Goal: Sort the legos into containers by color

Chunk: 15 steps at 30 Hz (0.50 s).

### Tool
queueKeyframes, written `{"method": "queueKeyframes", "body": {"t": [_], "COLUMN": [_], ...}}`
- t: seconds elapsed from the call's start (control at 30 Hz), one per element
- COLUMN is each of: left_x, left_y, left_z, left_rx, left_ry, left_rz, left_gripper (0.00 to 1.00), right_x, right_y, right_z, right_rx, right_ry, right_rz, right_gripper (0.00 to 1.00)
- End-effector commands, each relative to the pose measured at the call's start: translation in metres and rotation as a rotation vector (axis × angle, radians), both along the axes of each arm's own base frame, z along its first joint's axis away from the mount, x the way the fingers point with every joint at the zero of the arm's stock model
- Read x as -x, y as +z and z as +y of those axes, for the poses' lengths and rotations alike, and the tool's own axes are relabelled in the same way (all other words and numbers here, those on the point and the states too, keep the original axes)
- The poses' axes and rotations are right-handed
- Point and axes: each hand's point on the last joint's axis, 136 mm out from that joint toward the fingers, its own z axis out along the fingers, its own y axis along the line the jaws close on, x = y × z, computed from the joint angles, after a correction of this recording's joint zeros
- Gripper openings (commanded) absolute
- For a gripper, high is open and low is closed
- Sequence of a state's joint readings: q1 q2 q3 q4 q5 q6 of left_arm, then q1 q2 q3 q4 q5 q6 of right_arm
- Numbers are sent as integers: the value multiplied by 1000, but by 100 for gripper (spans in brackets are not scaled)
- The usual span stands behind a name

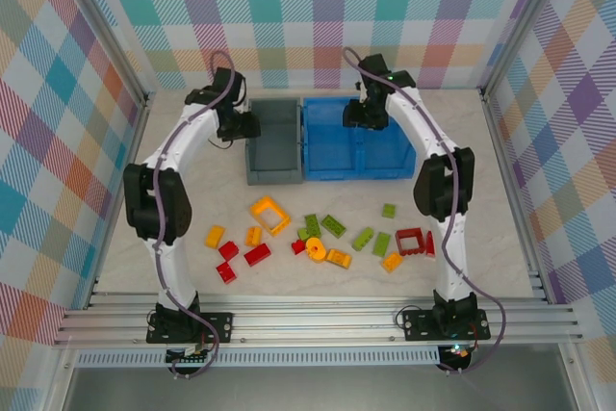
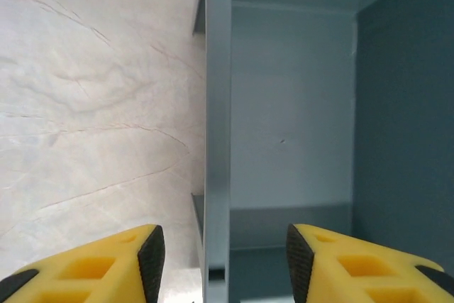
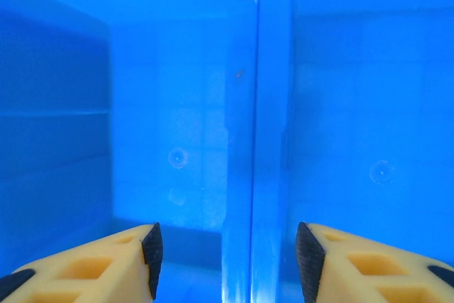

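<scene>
My left pincer (image 2: 223,253) is spread wide and holds nothing. It hangs over the left wall of the grey bin (image 2: 218,104), which sits just left of the blue bin (image 3: 255,140). My right pincer (image 3: 227,253) is spread too, with nothing in it. It is right above the wall that splits the blue bin in two.

The legos (image 1: 315,249) all lie on the bench (image 1: 500,190), on the near side of the blue bin, closer to me. I see none in the bins yet. They lie in a line that runs left to right. I think both pincers must pull back and go down. My left pincer is nearer the red and yellow ones at the left end. My right pincer is nearer the red frame (image 1: 410,240) at the right end.
</scene>
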<state>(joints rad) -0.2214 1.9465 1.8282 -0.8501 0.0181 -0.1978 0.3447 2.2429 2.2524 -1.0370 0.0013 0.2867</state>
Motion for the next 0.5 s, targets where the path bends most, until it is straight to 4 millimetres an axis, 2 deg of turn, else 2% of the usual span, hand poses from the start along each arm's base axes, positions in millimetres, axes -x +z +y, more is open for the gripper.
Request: {"method": "queueKeyframes", "body": {"t": [0.0,0.1,0.2,0.3,0.37,0.47], "left_x": [25,62,104,146,173,196], "left_y": [58,63,51,32,14,-12], "left_z": [9,16,20,16,9,-9], "left_rx": [26,74,147,237,283,327], "left_ry": [91,166,234,289,321,333], "left_rz": [-87,-67,-22,18,63,105], "left_gripper": [51,49,44,40,39,40], "right_x": [24,58,103,161,203,264], "right_y": [75,105,120,121,113,96], "right_z": [-5,-6,-1,12,27,51], "right_rx": [-44,-100,-161,-225,-276,-354], "right_ry": [5,36,84,165,245,374], "right_rz": [-126,-180,-227,-235,-231,-200], "right_gripper": [55,56,56,57,58,60]}}
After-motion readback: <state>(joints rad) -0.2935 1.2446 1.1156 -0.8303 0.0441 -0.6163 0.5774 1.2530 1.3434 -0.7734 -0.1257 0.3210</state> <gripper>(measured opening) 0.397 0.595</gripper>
